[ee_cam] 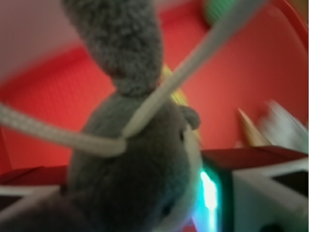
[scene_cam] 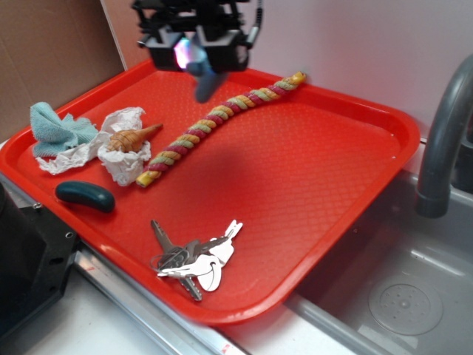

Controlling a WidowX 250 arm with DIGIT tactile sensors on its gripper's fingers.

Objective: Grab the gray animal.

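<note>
- Lying nearest on the red tray [scene_cam: 332,214]: keys [scene_cam: 194,259], then a teal oblong [scene_cam: 85,196].
- Farther back, the braided rope [scene_cam: 222,126].
- Farthest, the end effector [scene_cam: 196,55], raised and closed on the gray animal [ee_cam: 140,164], above the tray.

A: The exterior view is bright and even; the red tray [scene_cam: 310,170] carries a soft shadow at its centre, and the hand [scene_cam: 194,46] at 12 o'clock glows.

B: The wrist view is blurred throughout; the gray animal [ee_cam: 137,164] fills it, with cyan glare at 5 o'clock.
</note>
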